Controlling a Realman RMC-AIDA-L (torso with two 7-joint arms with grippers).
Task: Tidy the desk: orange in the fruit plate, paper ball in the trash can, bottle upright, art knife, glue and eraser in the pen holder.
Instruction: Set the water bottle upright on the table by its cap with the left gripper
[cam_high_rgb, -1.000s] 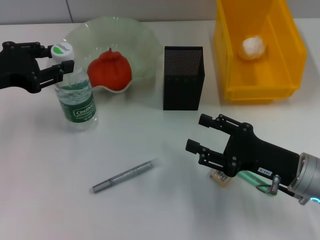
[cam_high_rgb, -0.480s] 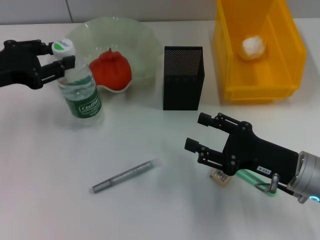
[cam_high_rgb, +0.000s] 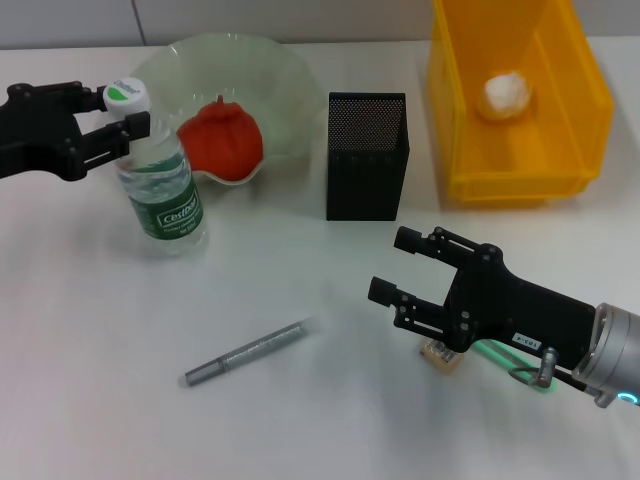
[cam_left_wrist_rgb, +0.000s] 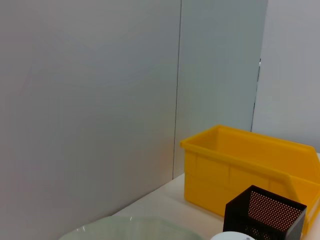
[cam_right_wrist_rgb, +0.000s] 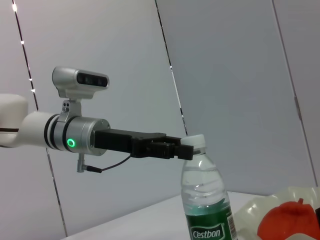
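Because the bottle leans slightly rather than standing square, the left gripper is judged to be steadying it, its fingers pinching the neck just under the white cap, with the base on the table beside the fruit plate. The orange sits in that plate and the paper ball in the trash can. The right gripper, fingers spread wide, hovers over the eraser, presumably poised to take it to the pen holder.

Bottle tilted, orange in fruit plate — eraser on desk
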